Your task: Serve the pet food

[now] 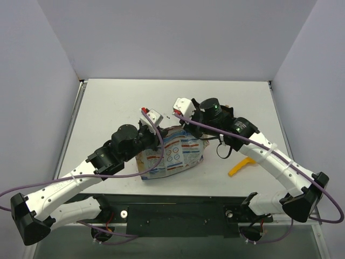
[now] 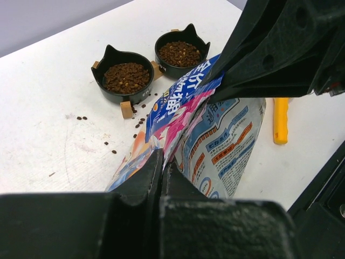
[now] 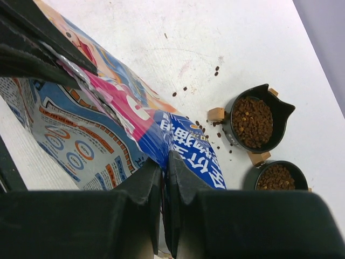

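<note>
Though stained, white table, grey walls

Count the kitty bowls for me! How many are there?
2. In the left wrist view, the left bowl and the right bowl sit side by side beyond the bag, both holding kibble. No more show anywhere.

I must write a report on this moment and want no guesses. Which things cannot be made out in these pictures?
- The bag: in every view its own walls hide how full it is.
- The scoop: in the top view the right arm covers its cup end; in the left wrist view the right gripper cuts it off.
- The bowls: mostly hidden in the top view, likely behind the right arm.
</note>
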### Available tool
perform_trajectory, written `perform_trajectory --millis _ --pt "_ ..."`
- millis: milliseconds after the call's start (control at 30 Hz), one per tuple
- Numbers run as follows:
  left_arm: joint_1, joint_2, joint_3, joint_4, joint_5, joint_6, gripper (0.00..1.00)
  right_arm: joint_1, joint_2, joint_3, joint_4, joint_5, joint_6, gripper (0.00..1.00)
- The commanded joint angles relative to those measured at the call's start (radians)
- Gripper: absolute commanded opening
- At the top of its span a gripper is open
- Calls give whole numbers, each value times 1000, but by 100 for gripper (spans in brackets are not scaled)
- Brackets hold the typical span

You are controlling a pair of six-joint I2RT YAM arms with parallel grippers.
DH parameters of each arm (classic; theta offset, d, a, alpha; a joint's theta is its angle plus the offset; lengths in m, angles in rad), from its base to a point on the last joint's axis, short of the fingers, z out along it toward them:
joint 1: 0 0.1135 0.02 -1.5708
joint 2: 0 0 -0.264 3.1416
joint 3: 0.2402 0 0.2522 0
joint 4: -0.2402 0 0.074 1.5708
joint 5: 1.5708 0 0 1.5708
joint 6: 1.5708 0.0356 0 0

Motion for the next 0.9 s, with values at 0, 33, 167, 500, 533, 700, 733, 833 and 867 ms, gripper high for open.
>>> perform_trajectory --millis 0,33,167,500,533,700,733,833,867 --pt "46 -132 -15 -209 -213 37 0 -242 -104 -28 -121 470 -174 0" --pt "46 -134 -15 -208 -211 36 0 -270 -109 -28 -125 455 -184 0" --pt "47 -141 -21 -214 -204 34 0 -324 -135 -48 -130 424 -199 0" --pt "53 -158 -23 -226 -184 42 0 -390 -169 -83 -112 400 -136 0" --pt "55 -158 -23 -226 -179 40 0 -397 -170 -81 -115 397 -125 0" --pt "60 -149 -16 -211 -69 42 0 -402 -192 -48 -147 296 -53 0" --pt "58 -148 -13 -209 -31 34 0 -388 -193 -29 -157 266 -32 0" --pt "60 -134 -9 -201 28 25 0 -330 -193 1 -190 182 23 3" --pt "61 -132 -7 -201 34 19 0 -315 -201 2 -191 182 46 10"
